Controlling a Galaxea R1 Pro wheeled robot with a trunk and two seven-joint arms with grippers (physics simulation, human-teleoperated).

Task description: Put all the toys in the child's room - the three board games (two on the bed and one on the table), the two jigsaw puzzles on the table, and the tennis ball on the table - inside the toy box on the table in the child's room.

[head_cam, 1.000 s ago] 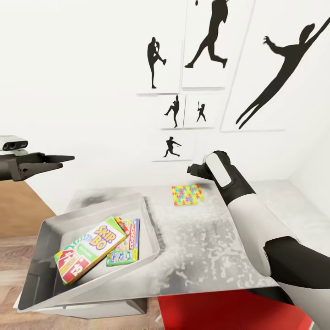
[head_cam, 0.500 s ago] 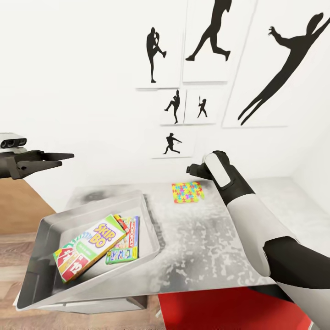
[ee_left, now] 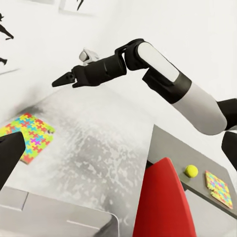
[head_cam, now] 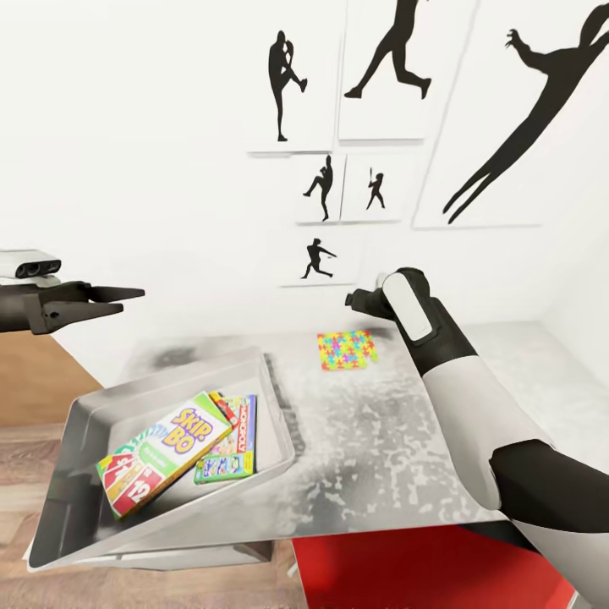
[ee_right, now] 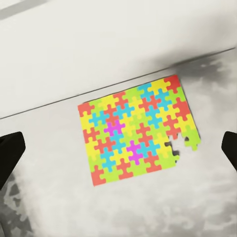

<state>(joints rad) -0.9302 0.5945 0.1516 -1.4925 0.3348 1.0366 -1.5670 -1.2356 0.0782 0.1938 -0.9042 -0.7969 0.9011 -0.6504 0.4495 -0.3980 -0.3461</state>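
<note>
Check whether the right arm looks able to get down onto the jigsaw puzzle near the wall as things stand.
Probably yes. The right gripper hangs open just above the jigsaw puzzle, which lies flat on the bare table, nothing between them; being thin, it may be awkward to pinch.

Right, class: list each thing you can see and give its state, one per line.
toy box: holds game boxes
Skip-Bo box: lying in the toy box
near jigsaw puzzle: flat on table, untouched
tennis ball: resting on lower desk
right gripper: empty
left gripper: open, empty
</note>
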